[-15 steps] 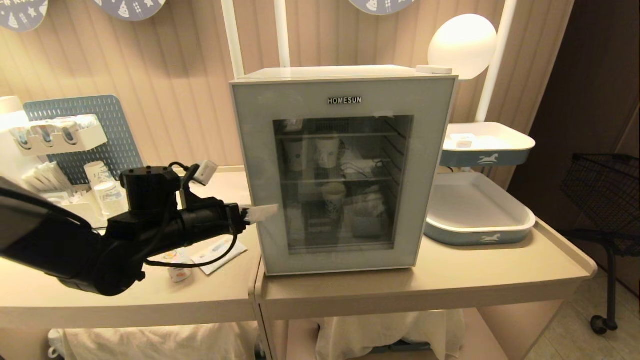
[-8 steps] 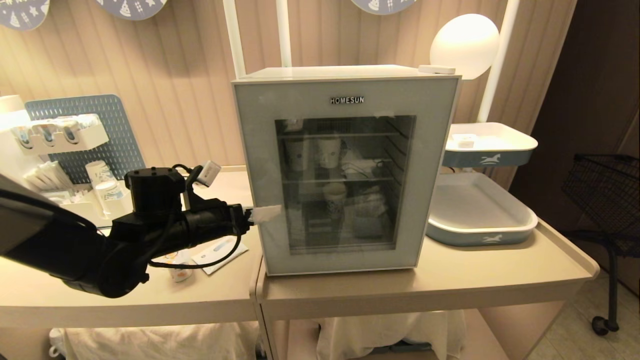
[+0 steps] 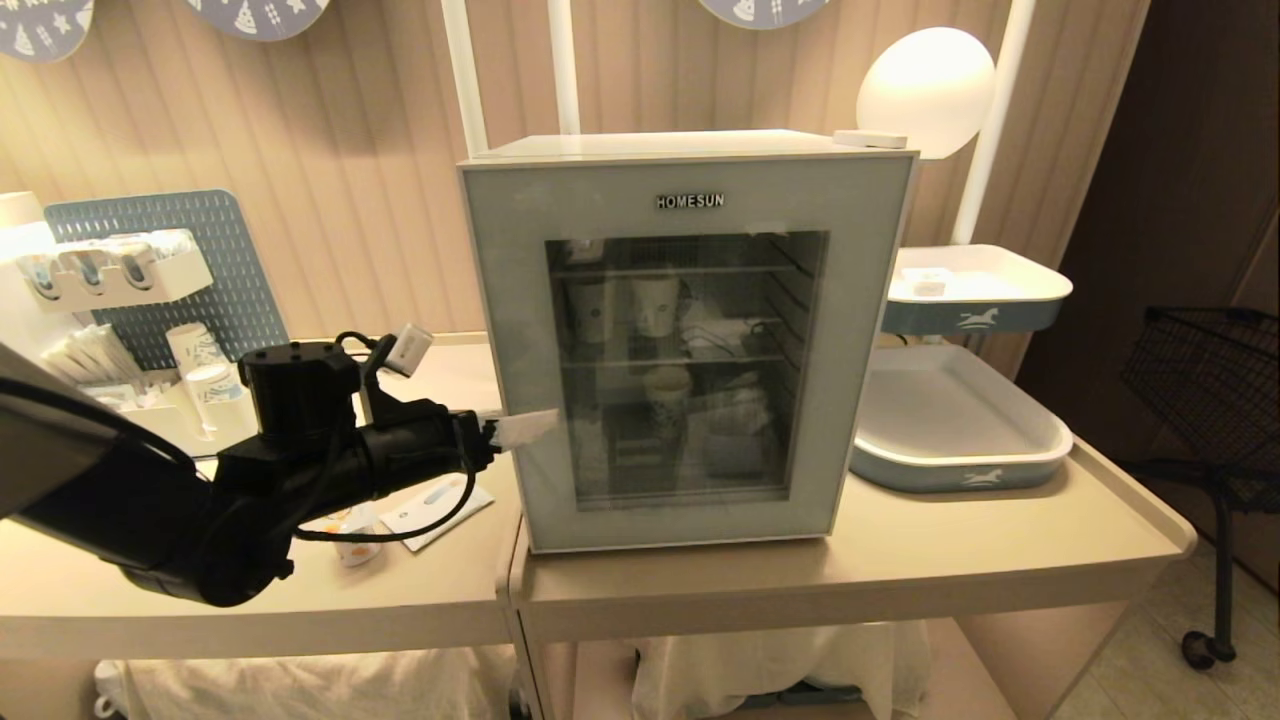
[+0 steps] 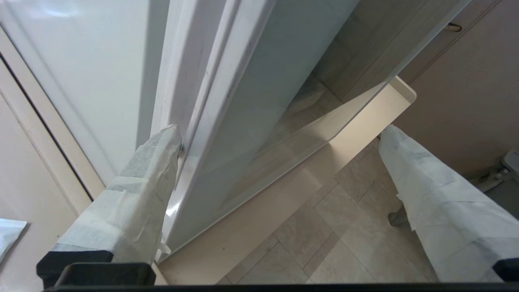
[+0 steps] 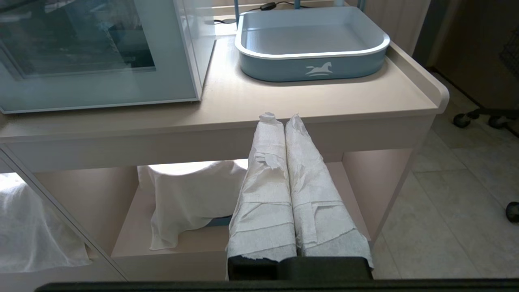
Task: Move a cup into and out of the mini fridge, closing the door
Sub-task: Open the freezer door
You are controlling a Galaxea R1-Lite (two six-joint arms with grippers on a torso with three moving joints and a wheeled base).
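Your left gripper point(image 3: 522, 428) sits at the 9 o'clock edge of the mini fridge point(image 3: 690, 340), fingers spread wide and grasping nothing. In the left wrist view one taped finger point(image 4: 150, 170) touches the seam where the door point(image 3: 660, 350) meets the cabinet; the other finger point(image 4: 425, 194) hangs out in front of the door, clear of it. The door lies flush against the cabinet. You will find the small orange-labelled cup point(image 3: 352, 545) lying on the left counter point(image 3: 250, 600), at about 8 o'clock from the fridge, partly hidden under your left arm and just beside a flat white packet point(image 3: 435, 508). Taller paper cups point(image 3: 655, 305) show through the glass on the wire shelves. Your right gripper point(image 5: 284, 121) is clenched empty, parked in front of the counter edge, with the blue tray point(image 5: 312, 44) at its 12 o'clock.
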